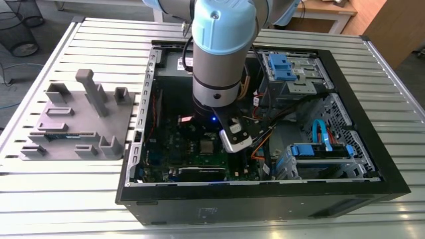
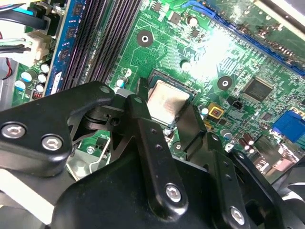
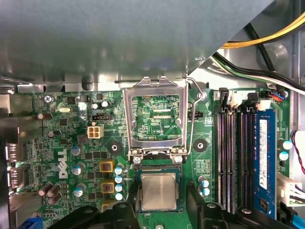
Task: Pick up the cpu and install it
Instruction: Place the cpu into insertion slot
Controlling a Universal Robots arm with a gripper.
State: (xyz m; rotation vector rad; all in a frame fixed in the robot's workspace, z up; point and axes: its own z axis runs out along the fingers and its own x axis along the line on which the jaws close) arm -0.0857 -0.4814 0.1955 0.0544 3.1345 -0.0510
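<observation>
The claw (image 2: 167, 106) is hovering low over the green motherboard (image 3: 62, 124) with its black fingers (image 2: 193, 121) spread apart, one standing to each side of the small square cpu (image 3: 158, 191) with the shiny silver-grey metal top. The chip is lying between them in the socket, seemingly flat. Just beyond the fingertips the hinged bare-metal retention frame (image 3: 155, 117) is standing open. Seating it well, I judge, is calling for a level chip, square to the socket, with no downward force or sideways drag from either finger.
</observation>
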